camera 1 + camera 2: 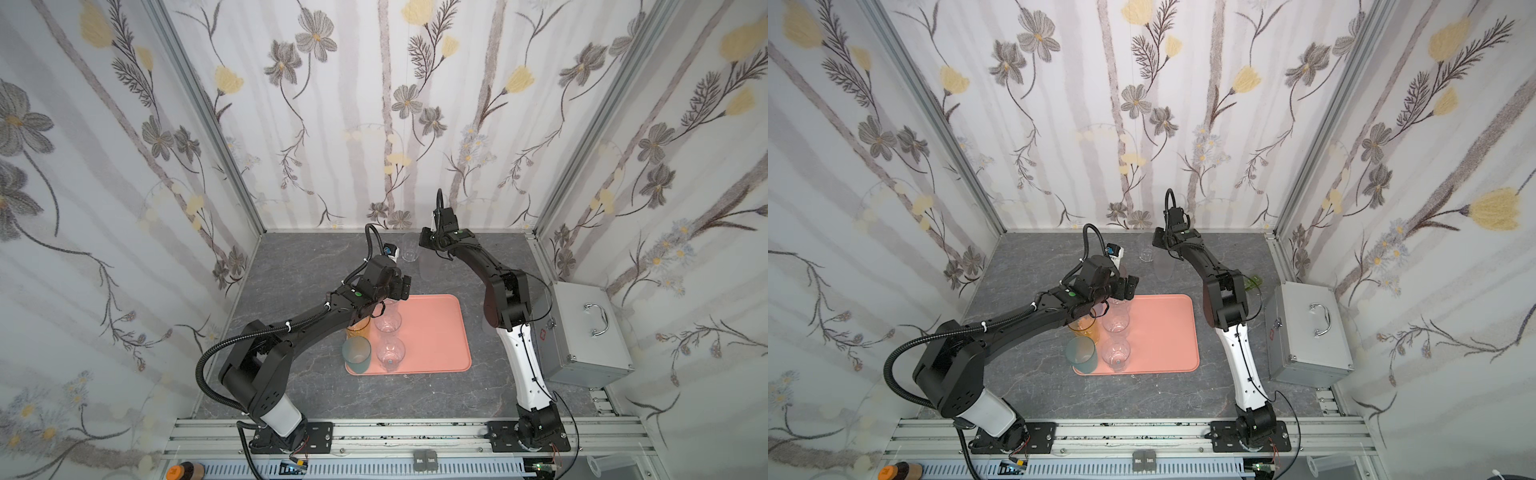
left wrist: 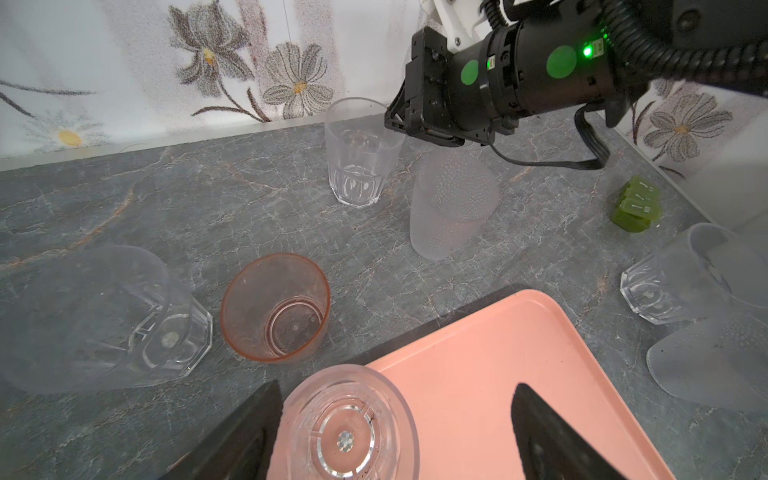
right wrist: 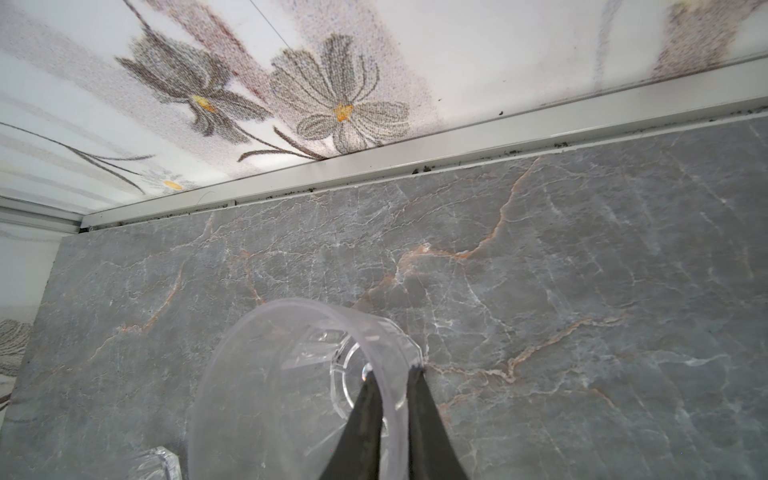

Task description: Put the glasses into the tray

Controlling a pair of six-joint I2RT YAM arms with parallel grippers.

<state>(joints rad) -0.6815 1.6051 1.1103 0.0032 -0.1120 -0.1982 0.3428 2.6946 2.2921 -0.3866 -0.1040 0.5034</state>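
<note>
Right claw (image 3: 392, 374): I am pinching the wall of a clear faceted glass (image 3: 299, 395) near the back wall, with one finger inside the rim, one outside, and the jaws nearly together.
Left claw (image 2: 397, 386): I am holding it wide open over the tray's far left corner. A clear ribbed glass (image 2: 349, 424) is standing on the tray between the fingers, not gripped.
Tray (image 1: 436, 332): salmon-pink, flat, low-rimmed, with rounded corners, lying mid-table. A teal glass (image 1: 356, 353), an amber glass (image 1: 358, 328) and two clear glasses (image 1: 388, 322) are standing along its left edge.
In the way: a frosted dotted glass (image 2: 451, 203) is standing just beside the held one. A pink-tinted glass (image 2: 276, 307) and a big clear glass (image 2: 108, 320) are standing near the tray's far corner.
Around: a grey metal case (image 1: 582, 332) with a handle is sitting right of the tray, and a green block (image 2: 636, 203) is lying by the case's far left corner.
Writing: I am seeing pale marks on the block and on the black tags (image 1: 426, 459) at the front rail, too small to read.
Surfaces: the table (image 1: 291, 270) is grey and veined like marble, and the wallpaper (image 1: 332, 104) is floral.
</note>
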